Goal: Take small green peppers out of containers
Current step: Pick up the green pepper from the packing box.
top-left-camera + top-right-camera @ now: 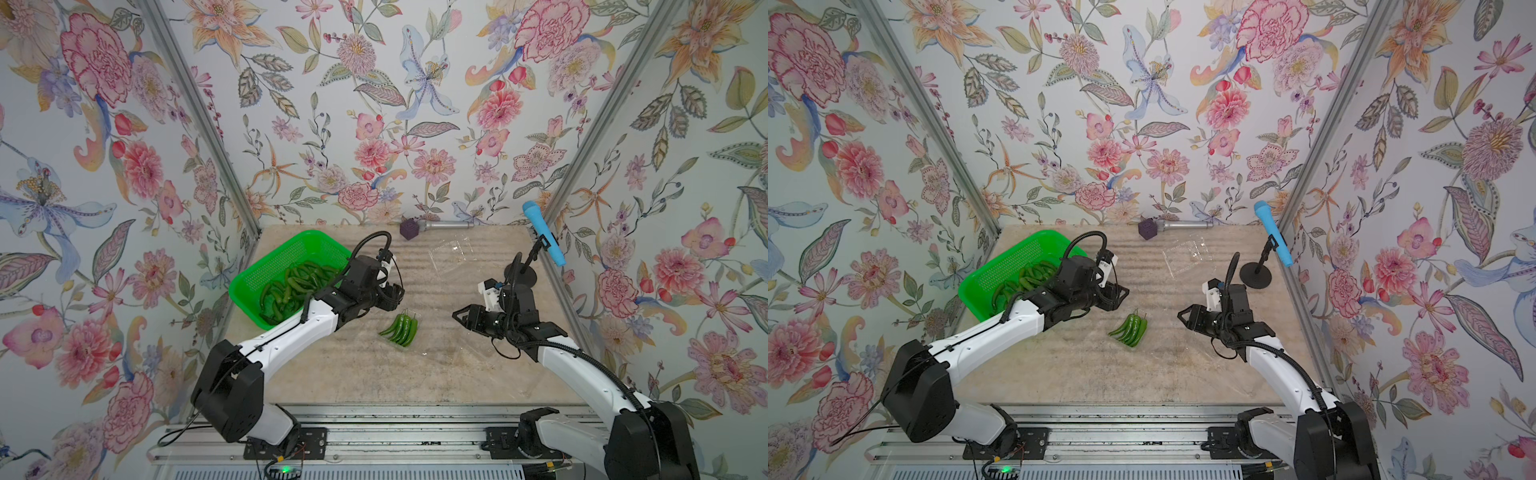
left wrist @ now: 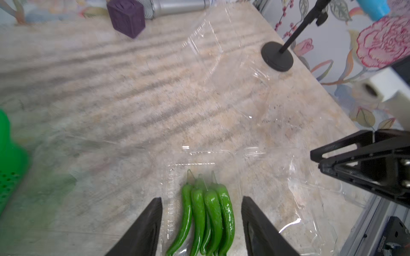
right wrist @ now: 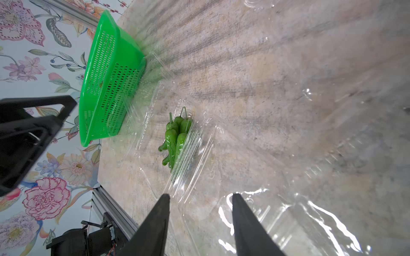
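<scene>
White shells on left arm (image 1: pixel 286 336) and right arm (image 1: pixel 594 386), black joint housings. Behind left claw (image 1: pixel 399 291), looped black ribbed cable (image 1: pixel 374 237) and white bracket (image 1: pixel 388 259). Black wedge fingers (image 2: pixel 144 226); at right claw (image 2: pixel 316 159) base, seemingly two silver screws (image 2: pixel 405 161).

The green perforated basket (image 1: pixel 270 270) stood on the tabletop (image 1: pixel 374 374), just left of the left end effector (image 2: pixel 201 198). A purple cube (image 1: pixel 409 228) and a silver microphone (image 1: pixel 449 225) lay side by side, well beyond both end effectors. A blue microphone (image 1: pixel 544 235) on a black stand (image 1: pixel 520 276) stood near the right end effector (image 1: pixel 460 318).
</scene>
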### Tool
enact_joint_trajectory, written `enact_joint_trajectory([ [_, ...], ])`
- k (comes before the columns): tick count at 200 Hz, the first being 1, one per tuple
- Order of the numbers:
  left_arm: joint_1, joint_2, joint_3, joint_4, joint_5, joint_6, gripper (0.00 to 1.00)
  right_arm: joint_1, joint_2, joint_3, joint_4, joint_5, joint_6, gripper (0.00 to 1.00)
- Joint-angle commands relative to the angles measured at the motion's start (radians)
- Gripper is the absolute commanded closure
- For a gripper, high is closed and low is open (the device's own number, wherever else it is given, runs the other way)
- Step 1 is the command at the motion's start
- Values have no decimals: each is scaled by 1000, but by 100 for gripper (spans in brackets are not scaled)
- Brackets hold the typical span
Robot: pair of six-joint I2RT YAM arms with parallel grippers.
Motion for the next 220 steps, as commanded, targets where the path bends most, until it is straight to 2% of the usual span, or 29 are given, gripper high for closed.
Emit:
enact_joint_trajectory([
  [1, -54, 81, -24, 24, -41, -49, 39, -6, -27, -29, -6, -27, 12, 52],
  [30, -116, 171, 14, 32, -57, -74, 38, -12, -45, -50, -7, -36, 13, 52],
  [52, -127, 215, 28, 36, -65, -89, 38, -23, -57, -60, -7, -51, 8, 52],
  [168, -122, 337, 69, 83, -89, -160, 45, -81, -49, -83, -12, -100, -33, 53],
  [220, -97, 358, 47, 134, -88, -241, 50, -109, -50, -90, -12, -120, -44, 53],
])
